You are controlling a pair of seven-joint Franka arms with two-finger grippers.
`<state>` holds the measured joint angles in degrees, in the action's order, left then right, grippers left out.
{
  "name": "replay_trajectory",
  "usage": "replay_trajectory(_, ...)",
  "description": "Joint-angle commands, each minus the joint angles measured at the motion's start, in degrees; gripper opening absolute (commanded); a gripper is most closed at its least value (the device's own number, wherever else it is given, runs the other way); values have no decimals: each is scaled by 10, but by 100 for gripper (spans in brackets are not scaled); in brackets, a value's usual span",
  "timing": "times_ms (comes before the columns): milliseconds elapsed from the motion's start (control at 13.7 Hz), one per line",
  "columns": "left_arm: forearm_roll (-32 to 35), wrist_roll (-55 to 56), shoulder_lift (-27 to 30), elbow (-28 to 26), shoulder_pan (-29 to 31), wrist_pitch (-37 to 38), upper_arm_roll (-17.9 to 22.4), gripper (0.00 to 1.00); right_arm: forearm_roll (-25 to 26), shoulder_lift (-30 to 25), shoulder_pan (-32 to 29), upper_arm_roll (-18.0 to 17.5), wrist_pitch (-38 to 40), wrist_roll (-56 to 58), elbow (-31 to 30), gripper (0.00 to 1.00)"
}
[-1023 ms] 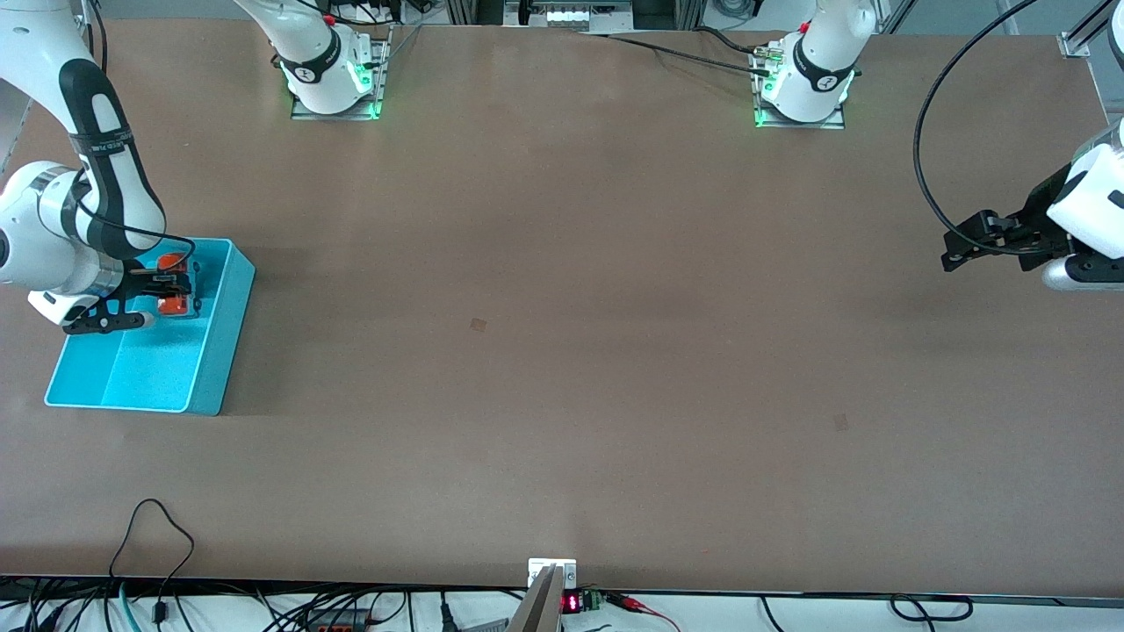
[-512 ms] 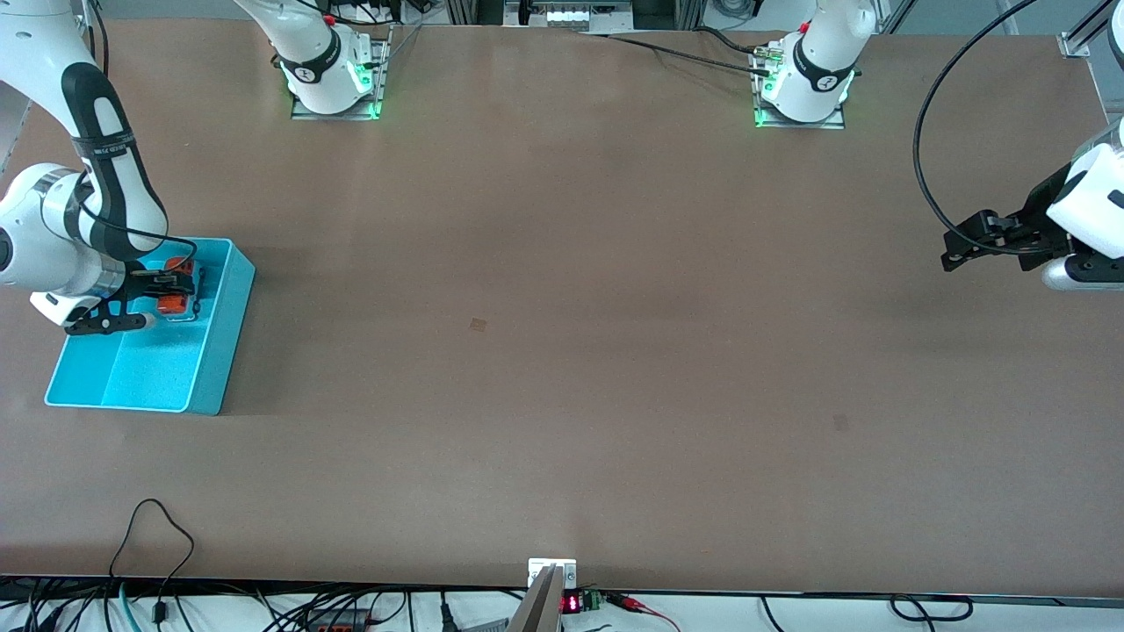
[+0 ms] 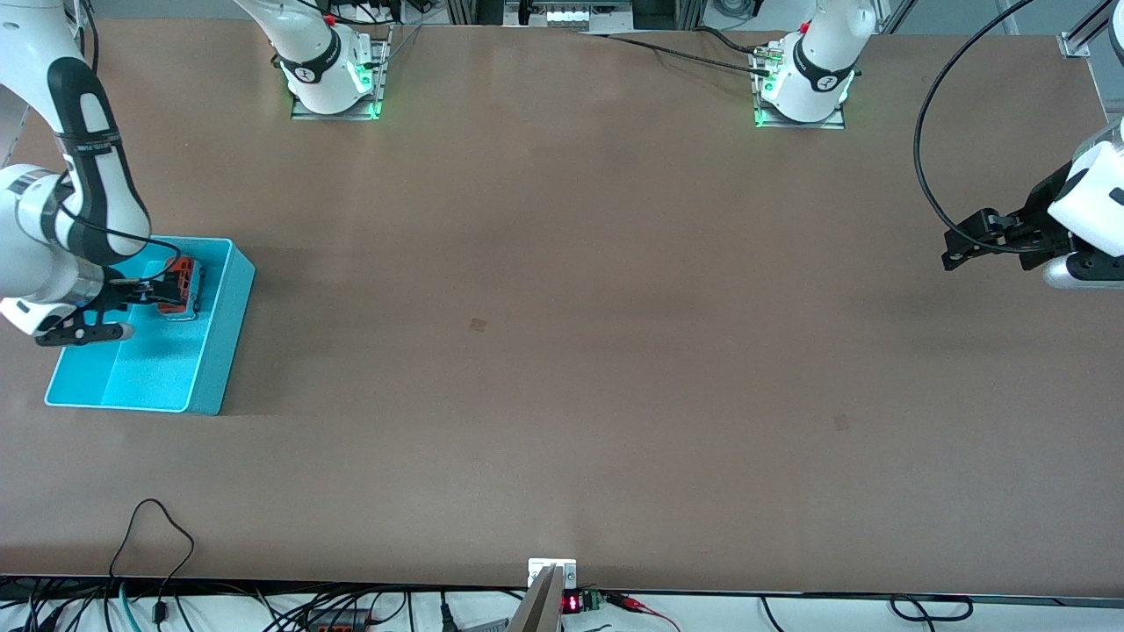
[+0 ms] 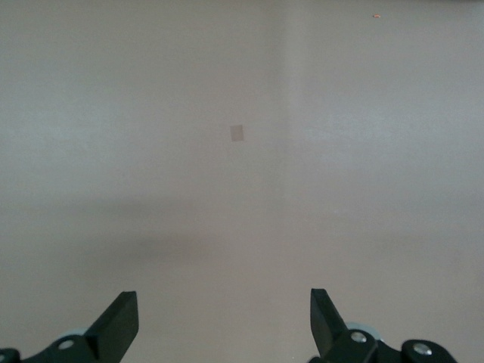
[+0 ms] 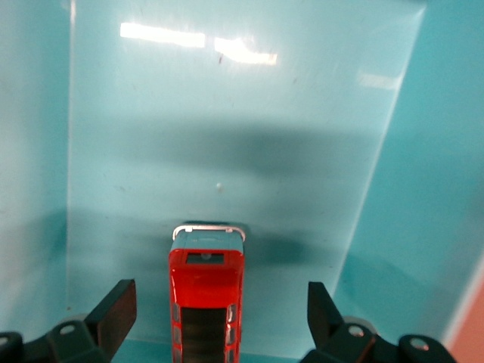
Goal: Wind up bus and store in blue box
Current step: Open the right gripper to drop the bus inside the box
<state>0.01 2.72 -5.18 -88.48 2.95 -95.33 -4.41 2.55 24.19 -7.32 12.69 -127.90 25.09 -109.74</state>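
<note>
Front view is showing the right gripper hanging low inside the blue box at the right arm's end of the bench, with the bus sitting on the box floor at the tips of its jaws. Right wrist view is giving what the high camera cannot: the jaws of the right gripper are standing wide apart, one on each side of the bus, and neither is touching it. That view is also showing the bus upright, its dark roof panel facing up and its white-grey trim pointing away from the jaws toward the wall of the blue box.

Front view is placing the left gripper in the air over the left arm's end of the bench, where that arm is waiting. Left wrist view is showing the left gripper with its jaws spread apart and nothing between them, only bare bench and a small square mark ahead of them.
</note>
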Motion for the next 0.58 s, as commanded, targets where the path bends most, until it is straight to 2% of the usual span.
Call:
replay_trajectory(0,-8,-14,7,2,2,9,-1,100,-8,-24,1,-8,91,1,80,100)
replay_trajectory(292,-7,-16,7,1,2,9,-1,100,-21,-59,2,-41,209,5,164,100)
replay_trajectory(439,-5,-18,8,1,2,22,-1,100,-17,-70,3,-77,293,-1,221,100)
replay_trajectory(512,-5,-18,8,1,2,23,-1,100,-19,-84,4,-86,310,-1,235,100)
